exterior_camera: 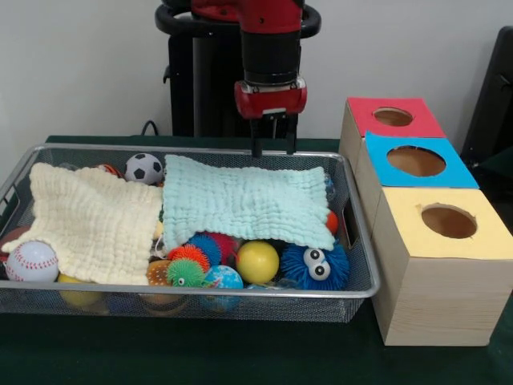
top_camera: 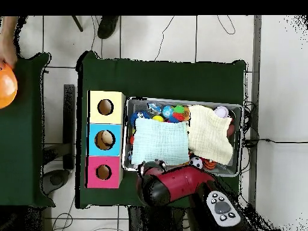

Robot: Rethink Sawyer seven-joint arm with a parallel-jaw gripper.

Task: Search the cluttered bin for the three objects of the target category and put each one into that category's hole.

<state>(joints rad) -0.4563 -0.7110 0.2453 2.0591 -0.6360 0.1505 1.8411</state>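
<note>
The bin (exterior_camera: 200, 290) is a silver wire-mesh basket. A cream cloth (exterior_camera: 92, 220) and a mint-green cloth (exterior_camera: 240, 200) cover much of what lies in it. Showing around them are a soccer ball (exterior_camera: 144, 168), a baseball (exterior_camera: 32, 261), a yellow ball (exterior_camera: 256, 261), a blue spiky ball with eyes (exterior_camera: 317, 266) and orange and green spiky balls (exterior_camera: 184, 265). My gripper (exterior_camera: 273, 151) hangs open and empty above the bin's far rim, just over the mint cloth's far edge. The hole (exterior_camera: 393, 117) in the red-topped box is to the right.
A blue-topped box (exterior_camera: 415, 160) and a yellow-topped box (exterior_camera: 449, 220) stand in a row with the red one, right of the bin. In the overhead view my arm (top_camera: 174, 183) covers the bin's (top_camera: 180, 100) near edge. A person's hand holds an orange ball (top_camera: 6, 87) at the left edge.
</note>
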